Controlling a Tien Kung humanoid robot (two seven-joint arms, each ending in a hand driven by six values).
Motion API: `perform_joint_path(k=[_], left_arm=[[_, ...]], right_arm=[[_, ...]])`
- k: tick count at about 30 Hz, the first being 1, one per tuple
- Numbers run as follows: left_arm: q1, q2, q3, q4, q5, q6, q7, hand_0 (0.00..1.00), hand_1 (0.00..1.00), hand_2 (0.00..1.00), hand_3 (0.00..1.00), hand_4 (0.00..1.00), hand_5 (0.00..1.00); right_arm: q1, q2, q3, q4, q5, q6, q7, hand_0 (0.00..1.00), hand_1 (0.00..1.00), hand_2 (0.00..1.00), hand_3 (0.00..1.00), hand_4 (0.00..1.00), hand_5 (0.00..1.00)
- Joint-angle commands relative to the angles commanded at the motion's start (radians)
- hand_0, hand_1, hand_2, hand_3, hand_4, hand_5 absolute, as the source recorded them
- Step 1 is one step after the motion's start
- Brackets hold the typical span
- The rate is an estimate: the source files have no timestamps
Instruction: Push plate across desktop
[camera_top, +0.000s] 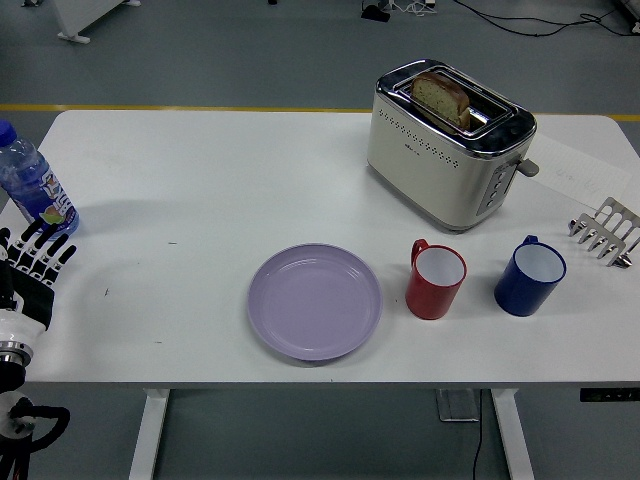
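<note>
Head view: left hand (35, 262) at the counter's (200, 180) left edge, fingers spread, empty, well left of the lilac plate (315, 301); plate just left of red mug (436, 279).

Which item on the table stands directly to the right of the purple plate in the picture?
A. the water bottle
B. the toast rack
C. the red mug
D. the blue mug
C. The red mug stands just right of the purple plate, with the blue mug farther right, the toast rack at the table's right edge and the water bottle at the far left.
</note>
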Motion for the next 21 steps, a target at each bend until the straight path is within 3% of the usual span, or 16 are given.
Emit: perform_joint_path(k=[21], left_arm=[[-0.008, 0.000, -0.003, 0.003, 0.010, -0.005, 0.005, 0.679, 0.730, 0.730, 0.700, 0.592, 0.998]], right_arm=[[0.016, -0.004, 0.004, -0.004, -0.002, 0.003, 0.001, 0.544, 0.544, 0.644, 0.675, 0.528, 0.583]])
